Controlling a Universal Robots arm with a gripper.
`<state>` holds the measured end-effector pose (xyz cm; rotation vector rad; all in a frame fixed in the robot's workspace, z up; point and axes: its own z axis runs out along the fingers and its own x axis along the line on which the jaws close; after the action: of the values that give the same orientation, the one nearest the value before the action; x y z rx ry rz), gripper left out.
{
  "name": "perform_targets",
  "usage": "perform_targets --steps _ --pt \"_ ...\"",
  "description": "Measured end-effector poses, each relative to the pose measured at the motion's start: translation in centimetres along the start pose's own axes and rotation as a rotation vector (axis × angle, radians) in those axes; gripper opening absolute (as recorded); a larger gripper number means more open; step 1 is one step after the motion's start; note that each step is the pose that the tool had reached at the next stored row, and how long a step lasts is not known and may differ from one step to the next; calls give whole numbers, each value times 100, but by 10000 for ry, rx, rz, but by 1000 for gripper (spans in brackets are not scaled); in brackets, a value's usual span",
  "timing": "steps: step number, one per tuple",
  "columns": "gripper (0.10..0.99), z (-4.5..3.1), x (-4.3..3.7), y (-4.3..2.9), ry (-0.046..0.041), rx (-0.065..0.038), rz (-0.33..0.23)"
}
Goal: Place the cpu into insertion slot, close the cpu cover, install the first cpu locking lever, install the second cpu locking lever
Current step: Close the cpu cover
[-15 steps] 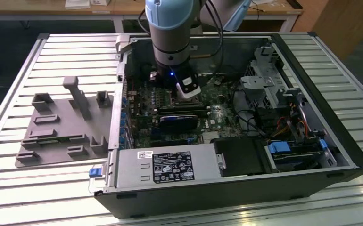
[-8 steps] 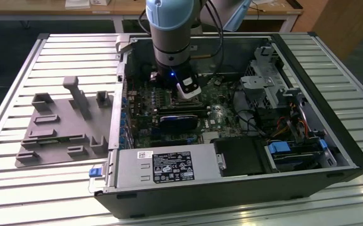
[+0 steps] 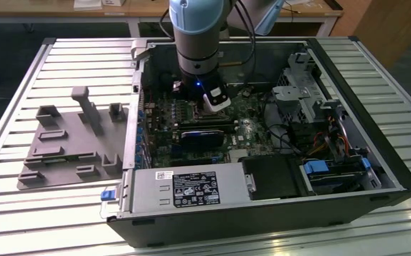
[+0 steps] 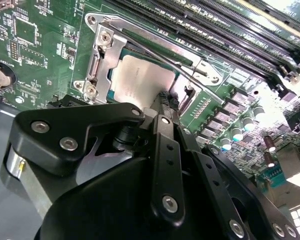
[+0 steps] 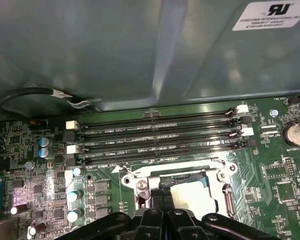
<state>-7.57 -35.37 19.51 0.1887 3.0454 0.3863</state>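
In both wrist views the cpu [image 4: 140, 80] [image 5: 190, 192], a dull silver square, lies in the insertion slot [image 4: 92, 89] on the green board. The silver cpu cover [image 4: 155, 41] [image 5: 187, 175] lies down around it, and the chip shows through its window. A thin metal locking lever [image 4: 200, 82] runs along the side of the socket next to the memory slots. My gripper [image 4: 167, 100] [image 5: 162, 202] [image 3: 215, 106] hangs right over the socket's edge. Its black fingertips are together with nothing between them, and they touch or nearly touch the cover's rim.
Long black memory slots [image 5: 160, 132] [image 4: 215, 20] run beside the socket, below the case wall [image 5: 140, 50]. Capacitors [image 4: 240, 127] stand close by. The exterior view shows a black card [image 3: 202, 136], the power supply [image 3: 191, 186], a drive cage [image 3: 305, 90] and a grey fixture [image 3: 70, 144] on the table.
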Motion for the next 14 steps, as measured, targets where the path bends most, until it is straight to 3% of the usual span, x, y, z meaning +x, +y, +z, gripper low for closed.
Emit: perform_targets --steps 8,14 --pt "102 -47 2 10 4 19 -1" --pt "102 -40 70 -1 4 21 0"
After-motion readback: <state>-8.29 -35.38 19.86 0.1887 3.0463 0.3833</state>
